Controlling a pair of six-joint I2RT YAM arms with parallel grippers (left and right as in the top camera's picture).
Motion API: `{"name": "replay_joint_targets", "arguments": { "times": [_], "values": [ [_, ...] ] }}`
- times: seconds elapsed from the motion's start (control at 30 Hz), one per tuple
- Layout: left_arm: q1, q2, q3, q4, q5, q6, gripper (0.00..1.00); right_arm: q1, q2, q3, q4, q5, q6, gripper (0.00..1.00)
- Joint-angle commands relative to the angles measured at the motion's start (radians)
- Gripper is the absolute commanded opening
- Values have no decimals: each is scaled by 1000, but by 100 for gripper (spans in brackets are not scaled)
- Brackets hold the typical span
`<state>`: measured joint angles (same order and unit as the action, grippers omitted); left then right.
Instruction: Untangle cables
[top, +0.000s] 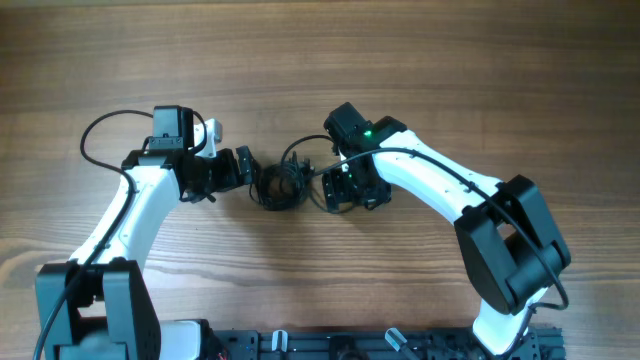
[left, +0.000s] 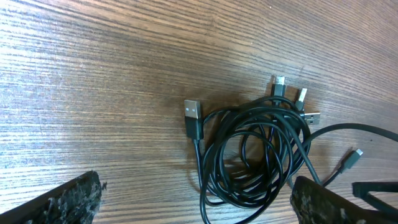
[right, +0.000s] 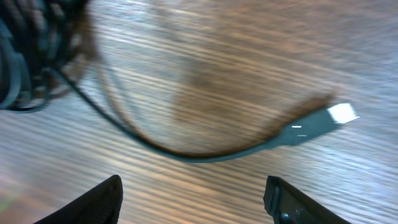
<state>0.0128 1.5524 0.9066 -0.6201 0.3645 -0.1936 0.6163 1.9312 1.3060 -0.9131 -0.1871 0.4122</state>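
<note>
Tangled coil of light, limp cables (top: 280, 186) on the table (top: 300, 60) between left gripper (left: 196, 186) and right gripper (right: 193, 183), both spread and empty; a stiff free plug (right: 317, 121) probably offers the surest hold.

The overhead view looks straight down on the table (top: 320, 60) from high above. The left and right wrist views face down from close by; all three share the cables (top: 280, 185) mid-table.

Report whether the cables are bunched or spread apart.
Bunched: the cables lie in one coil of overlapping loops on the table, plugs poking out at the edge.
</note>
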Motion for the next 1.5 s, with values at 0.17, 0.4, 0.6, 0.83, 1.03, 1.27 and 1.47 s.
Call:
{"name": "replay_joint_targets", "arguments": {
  "times": [0.17, 0.4, 0.6, 0.83, 1.03, 1.27, 1.47],
  "values": [
    [-3, -10, -6, 4, 13, -6, 100, 2, 18, 8, -23, 263, -92, 74],
    [-3, -10, -6, 4, 13, -6, 100, -12, 18, 8, -27, 234, 122, 62],
    [-3, -10, -6, 4, 13, -6, 100, -12, 18, 8, -8, 82, 111, 38],
    [-3, -10, -6, 4, 13, -6, 100, -26, 18, 8, -54, 120, 312, 17],
    [-3, -10, -6, 4, 13, -6, 100, -31, 39, 8, -68, 134, 379, 30],
    [-3, -10, -6, 4, 13, -6, 100, -35, 54, 8, -36, 100, 373, 30],
    [-3, -10, -6, 5, 13, -6, 100, -27, 55, 8, 172, -306, 187, 50]
  ]
}}
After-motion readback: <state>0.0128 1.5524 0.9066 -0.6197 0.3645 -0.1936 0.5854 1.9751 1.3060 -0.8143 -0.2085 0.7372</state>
